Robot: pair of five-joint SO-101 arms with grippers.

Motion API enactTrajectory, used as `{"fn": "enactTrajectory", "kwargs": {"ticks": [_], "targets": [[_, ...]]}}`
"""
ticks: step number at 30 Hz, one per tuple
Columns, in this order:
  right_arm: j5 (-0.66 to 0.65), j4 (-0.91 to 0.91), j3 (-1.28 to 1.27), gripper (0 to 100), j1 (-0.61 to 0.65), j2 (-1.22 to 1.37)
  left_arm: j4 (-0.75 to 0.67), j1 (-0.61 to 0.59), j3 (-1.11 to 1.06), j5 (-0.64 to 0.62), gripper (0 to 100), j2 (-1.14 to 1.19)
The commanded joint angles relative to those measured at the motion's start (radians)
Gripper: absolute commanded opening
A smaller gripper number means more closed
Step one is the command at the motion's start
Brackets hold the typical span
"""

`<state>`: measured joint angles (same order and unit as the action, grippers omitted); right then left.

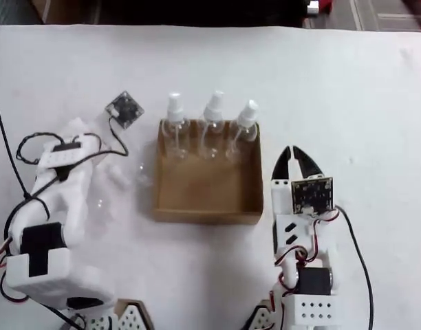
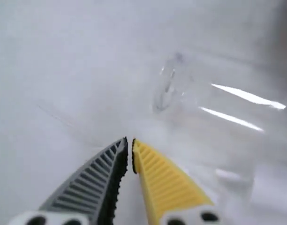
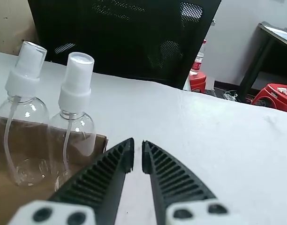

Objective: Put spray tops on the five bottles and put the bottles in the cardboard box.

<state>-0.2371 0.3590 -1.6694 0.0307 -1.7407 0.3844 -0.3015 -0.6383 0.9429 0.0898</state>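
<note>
Three clear bottles (image 1: 212, 134) with white spray tops (image 1: 214, 106) stand along the cardboard box's (image 1: 207, 189) far wall. The left gripper (image 2: 129, 143) is pinched closed and empty, near a blurry loose bottle (image 2: 169, 86). The right gripper (image 3: 137, 150) is almost closed and empty, beside the box.

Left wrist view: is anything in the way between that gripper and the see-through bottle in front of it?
Nothing visible does. Only the white table lies between the left gripper, its jaws shut, and the clear plastic bottle ahead of it.
</note>
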Motion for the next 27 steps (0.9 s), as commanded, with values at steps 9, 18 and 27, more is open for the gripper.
{"fn": "enactTrajectory", "kwargs": {"ticks": [9,18,27], "targets": [[-0.012,-0.021,-0.006,1.8,-0.008,-0.007,0.015,-0.140,-0.094,0.377,3,-0.004],[-0.012,-0.021,-0.006,1.8,-0.007,-0.007,0.011,-0.366,-0.115,0.585,3,-0.013],[-0.012,-0.021,-0.008,1.8,-0.007,-0.007,0.011,-0.435,-0.092,0.456,2,-0.133]]}}
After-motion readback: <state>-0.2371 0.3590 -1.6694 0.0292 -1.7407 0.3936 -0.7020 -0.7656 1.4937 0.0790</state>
